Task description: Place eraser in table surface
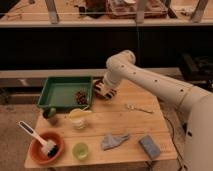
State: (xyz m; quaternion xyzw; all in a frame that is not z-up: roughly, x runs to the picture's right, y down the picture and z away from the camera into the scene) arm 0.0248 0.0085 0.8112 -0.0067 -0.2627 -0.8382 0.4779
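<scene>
My gripper (106, 91) hangs low over the back middle of the light wooden table surface (131, 125), just right of the green tray (56, 93). It covers most of a small dark bowl (98, 85) there. I cannot pick out the eraser as a separate thing. A dark shape shows at the gripper's tip, and I cannot tell whether it is the eraser or part of the gripper.
A dark brown lump (81, 97) lies in the tray's right corner. On the table are a metal utensil (139, 108), a yellow cup (78, 118), a green cup (81, 150), a grey cloth (114, 141), a grey-blue block (149, 146), a white brush (35, 136) in an orange bowl (57, 150), and a dark green object (49, 114).
</scene>
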